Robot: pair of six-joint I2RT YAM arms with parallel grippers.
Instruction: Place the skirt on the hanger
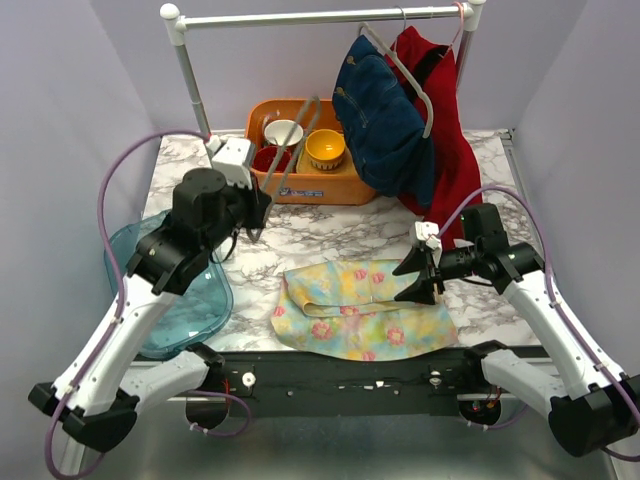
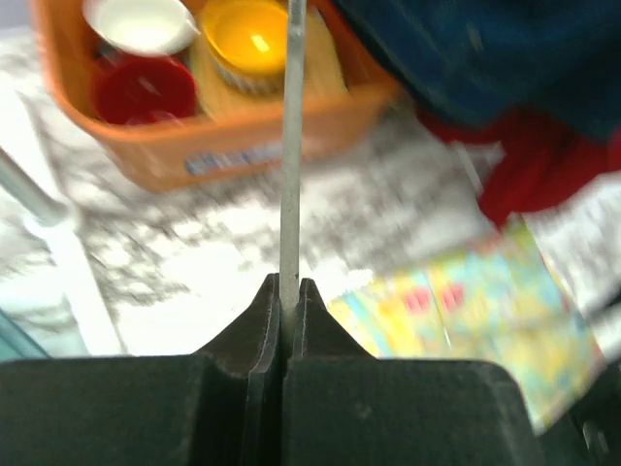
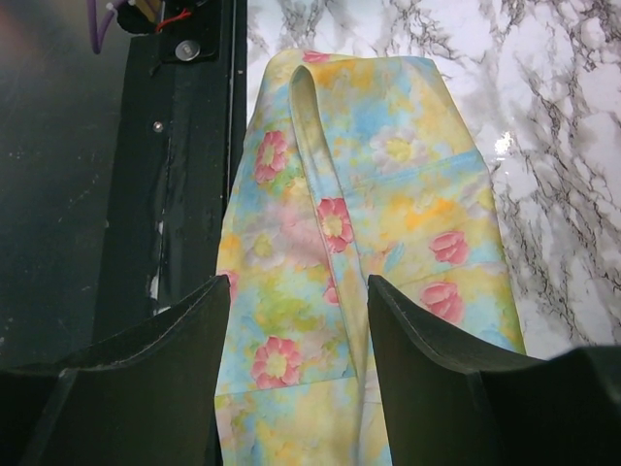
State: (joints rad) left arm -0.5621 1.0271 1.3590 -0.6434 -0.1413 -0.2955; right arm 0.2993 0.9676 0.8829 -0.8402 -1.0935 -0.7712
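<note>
Skirt [image 1: 360, 308], floral in yellow, blue and pink, lies flat at the 6 o'clock edge of the marble desk [image 1: 350, 228], just past the dark base rail. The right hand [image 1: 417, 281] is over the skirt's 3 o'clock end, released, with its jaws apart and the cloth showing between them in the wrist view; the tips are well above the fabric, not touching it. A teal tub [image 1: 195, 300] sits at 8 o'clock. At about 10 o'clock from the skirt and well apart from it, the left hand [image 1: 258, 222] is clenched on a thin bar of a gray hanger [image 1: 290, 150], which rises toward 12 o'clock over an orange basket [image 1: 340, 187] of bowls. Farthest back, a denim garment [image 1: 385, 120] and a red garment [image 1: 450, 140] hang from the white rail [image 1: 320, 17].
</note>
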